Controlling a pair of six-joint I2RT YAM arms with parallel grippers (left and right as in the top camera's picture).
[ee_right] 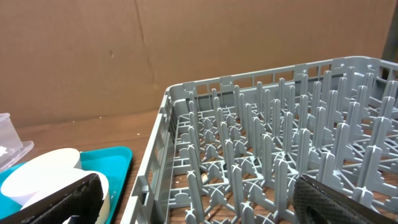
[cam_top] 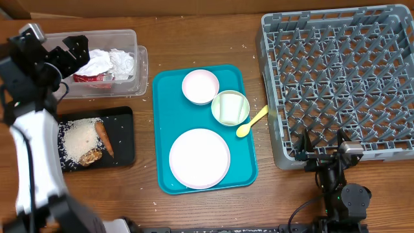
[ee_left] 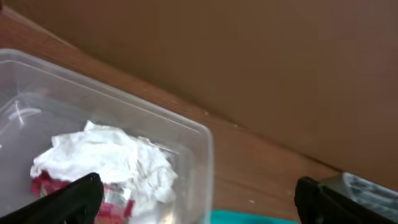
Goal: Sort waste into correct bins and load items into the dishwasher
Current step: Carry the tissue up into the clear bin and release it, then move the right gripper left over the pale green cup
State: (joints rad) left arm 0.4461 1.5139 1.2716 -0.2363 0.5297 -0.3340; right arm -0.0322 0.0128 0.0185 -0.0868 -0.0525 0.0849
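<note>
The clear tub (cam_top: 139, 68) at the back left holds crumpled white napkins (cam_top: 113, 61) and a red-and-white wrapper (cam_top: 94, 78). My left gripper (cam_top: 68, 58) hovers open at the tub's left end, nothing between its fingers. In the left wrist view the napkins (ee_left: 112, 158) and wrapper (ee_left: 45, 184) lie in the tub (ee_left: 205, 162) just beyond my open left gripper (ee_left: 202, 202). Rice (cam_top: 79, 137), a carrot piece (cam_top: 104, 138) and a brown chunk (cam_top: 91, 156) lie on the black tray (cam_top: 124, 139). My right gripper (cam_top: 321, 144) stands open at the grey rack's (cam_top: 343, 77) front edge.
A teal tray (cam_top: 165, 90) in the middle carries a white bowl (cam_top: 200, 86), a pale green cup (cam_top: 229, 107) and a large white plate (cam_top: 199, 158). A yellow spoon (cam_top: 251, 122) lies across its right rim. The right wrist view shows my right gripper (ee_right: 199, 205), the rack (ee_right: 280, 143) and the bowl (ee_right: 43, 174).
</note>
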